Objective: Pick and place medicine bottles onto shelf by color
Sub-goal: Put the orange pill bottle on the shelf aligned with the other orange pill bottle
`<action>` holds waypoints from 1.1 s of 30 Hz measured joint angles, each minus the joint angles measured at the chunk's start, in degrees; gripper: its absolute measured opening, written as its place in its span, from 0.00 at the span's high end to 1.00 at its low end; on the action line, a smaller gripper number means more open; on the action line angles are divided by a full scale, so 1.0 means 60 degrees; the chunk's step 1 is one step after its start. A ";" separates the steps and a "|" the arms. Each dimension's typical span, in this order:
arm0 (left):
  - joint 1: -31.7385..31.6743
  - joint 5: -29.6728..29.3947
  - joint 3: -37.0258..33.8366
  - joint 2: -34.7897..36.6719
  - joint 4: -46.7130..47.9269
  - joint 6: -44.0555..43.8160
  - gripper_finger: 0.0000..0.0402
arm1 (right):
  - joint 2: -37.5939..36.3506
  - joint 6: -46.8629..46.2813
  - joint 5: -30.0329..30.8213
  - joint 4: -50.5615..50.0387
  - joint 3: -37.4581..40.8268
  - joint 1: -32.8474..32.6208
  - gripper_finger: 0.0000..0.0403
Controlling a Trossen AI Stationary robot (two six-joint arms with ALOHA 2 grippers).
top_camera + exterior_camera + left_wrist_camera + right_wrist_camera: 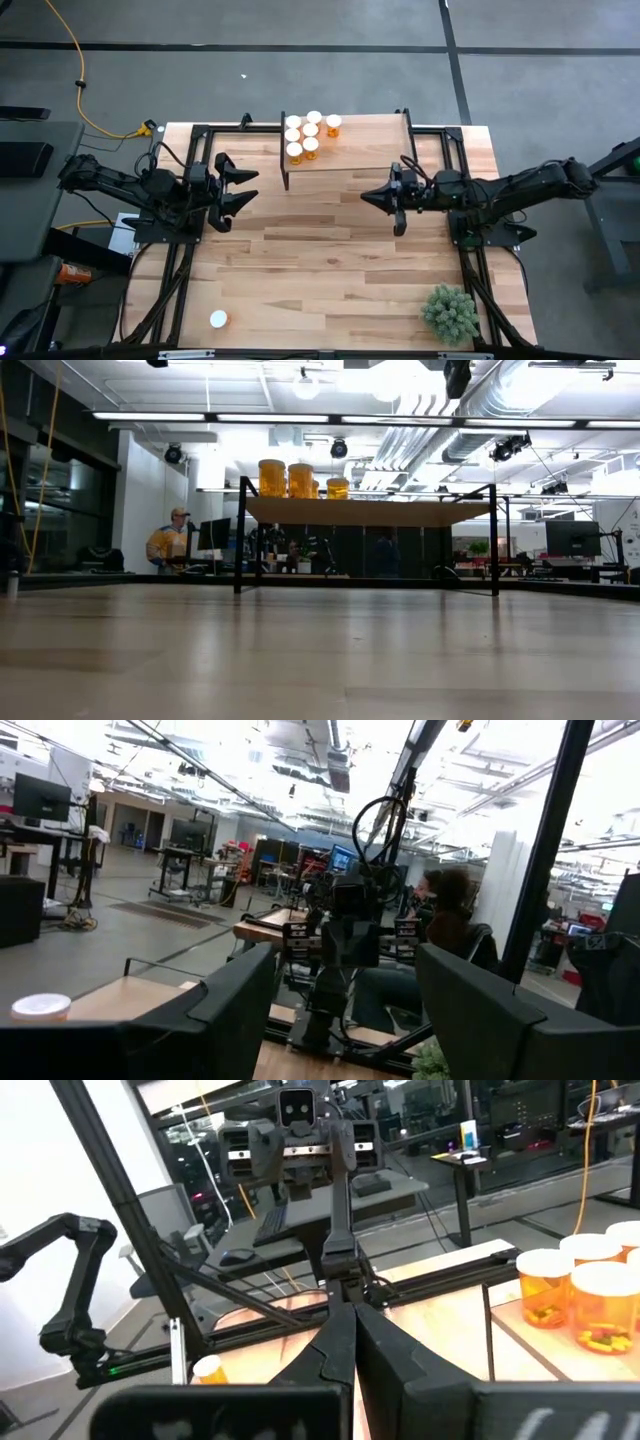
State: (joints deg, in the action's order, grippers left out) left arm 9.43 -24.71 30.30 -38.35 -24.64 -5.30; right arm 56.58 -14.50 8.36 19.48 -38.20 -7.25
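we look down on a wood-plank table (330,260) with a low shelf (370,150) standing at its far edge. seven orange medicine bottles (308,135) with white caps stand clustered upright on the shelf, toward its left end, close together. one more bottle (218,319) stands alone well away from the shelf, near the table's front left corner. the left gripper (240,188) hovers off the shelf's left front corner with its fingers spread apart and empty. the right gripper (372,196) hovers just in front of the shelf's middle, fingers pressed together on nothing. a green plant (450,312) sits far from the shelf, at the front right corner. we judge the bottles light, rigid and smooth, easy to tip, so we would pinch the lone one across its orange body just under the cap.
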 joint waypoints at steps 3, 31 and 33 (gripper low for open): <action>0.0000 0.0004 0.0000 0.0000 0.0000 -0.0004 0.42 | 0.0000 0.0062 0.0271 -0.0077 0.0000 -0.0181 1.00; 0.0077 0.2766 0.4948 -0.1989 0.8380 -0.1349 0.20 | 0.0058 -0.0332 0.1760 -0.5613 -0.2124 -0.0634 1.00; 0.0232 0.3190 0.5349 -0.2373 0.9325 -0.1452 0.18 | 0.0058 -0.0332 0.1760 -0.5620 -0.2124 -0.0634 1.00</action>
State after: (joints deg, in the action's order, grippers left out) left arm 10.82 -5.57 62.40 -52.59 31.31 -14.01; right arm 56.93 -16.49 18.92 -14.24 -50.94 -11.05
